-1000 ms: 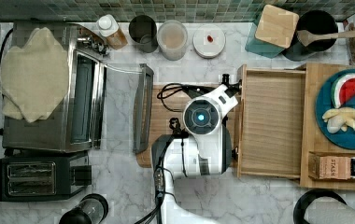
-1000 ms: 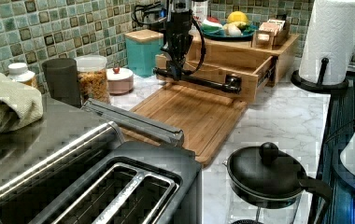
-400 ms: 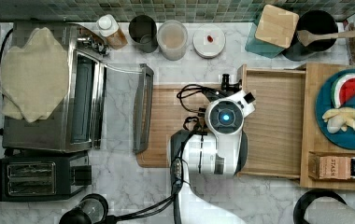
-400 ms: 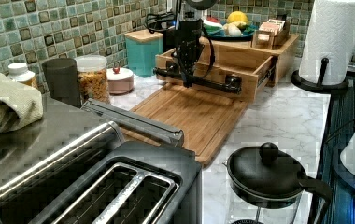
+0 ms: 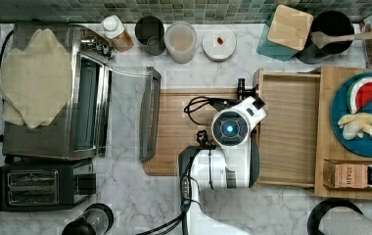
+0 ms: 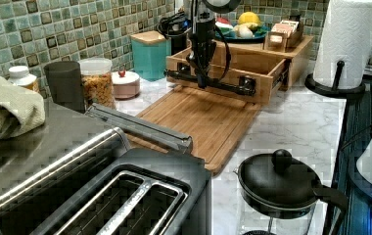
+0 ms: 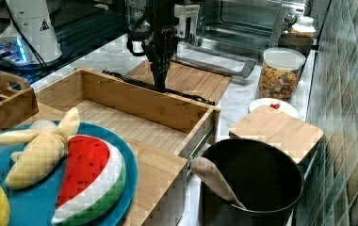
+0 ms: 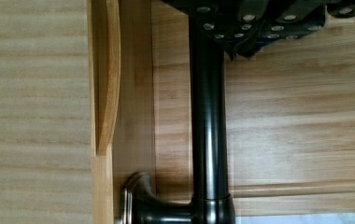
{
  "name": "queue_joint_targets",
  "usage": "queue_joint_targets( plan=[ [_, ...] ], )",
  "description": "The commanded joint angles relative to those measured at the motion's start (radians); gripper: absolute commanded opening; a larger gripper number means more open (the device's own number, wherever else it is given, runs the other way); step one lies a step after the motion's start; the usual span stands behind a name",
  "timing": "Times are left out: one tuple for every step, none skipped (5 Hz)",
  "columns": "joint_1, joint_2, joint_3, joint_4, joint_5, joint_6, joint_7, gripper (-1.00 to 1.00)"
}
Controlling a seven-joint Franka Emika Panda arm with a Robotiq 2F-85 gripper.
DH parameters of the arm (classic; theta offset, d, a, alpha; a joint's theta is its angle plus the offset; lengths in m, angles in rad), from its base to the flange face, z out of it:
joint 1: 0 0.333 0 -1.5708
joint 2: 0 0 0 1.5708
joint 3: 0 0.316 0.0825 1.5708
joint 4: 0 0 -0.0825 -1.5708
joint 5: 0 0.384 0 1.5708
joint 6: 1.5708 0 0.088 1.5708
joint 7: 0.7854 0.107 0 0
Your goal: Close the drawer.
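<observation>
The drawer [image 5: 289,127] is a shallow light-wood tray, pulled partway out of the wooden stand towards the top view's left. A dark metal handle bar [image 8: 207,116] runs along its front wall [image 6: 223,73]. My gripper [image 6: 201,82] points straight down and its tip [image 7: 159,85] rests against that handle, on the cutting-board side. Its fingers [image 8: 241,28] look pressed together, shut, with the bar passing beside them. In the top view the arm's wrist [image 5: 230,128] covers the fingertips.
A bamboo cutting board [image 5: 184,132] lies just in front of the drawer. The stand [image 5: 328,98] carries a blue plate [image 5: 365,117] of toy fruit. A toaster oven's open door [image 5: 147,115], jars, a teal canister [image 5: 284,29], a black pot [image 7: 248,183] and a kettle [image 6: 282,181] surround the area.
The arm has moved towards the top view's right, from over the cutting board to the drawer's handle. The drawer's front wall sits slightly further towards the stand.
</observation>
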Motion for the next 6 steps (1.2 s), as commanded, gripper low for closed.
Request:
queue_joint_targets(
  plan=[
    [-0.162, 0.125, -0.163, 0.175, 0.15, -0.033, -0.348, -1.0],
    [-0.211, 0.098, -0.181, 0.195, 0.115, -0.068, -0.338, -1.0],
    [-0.243, 0.102, -0.209, 0.206, 0.125, -0.045, -0.36, -1.0],
    [-0.266, 0.153, -0.235, 0.251, 0.134, -0.025, -0.4, -1.0],
    [-0.281, 0.197, -0.271, 0.308, 0.1, -0.027, -0.384, -1.0],
    [-0.29, 0.23, -0.3, 0.37, 0.057, -0.055, -0.361, -1.0]
  ],
)
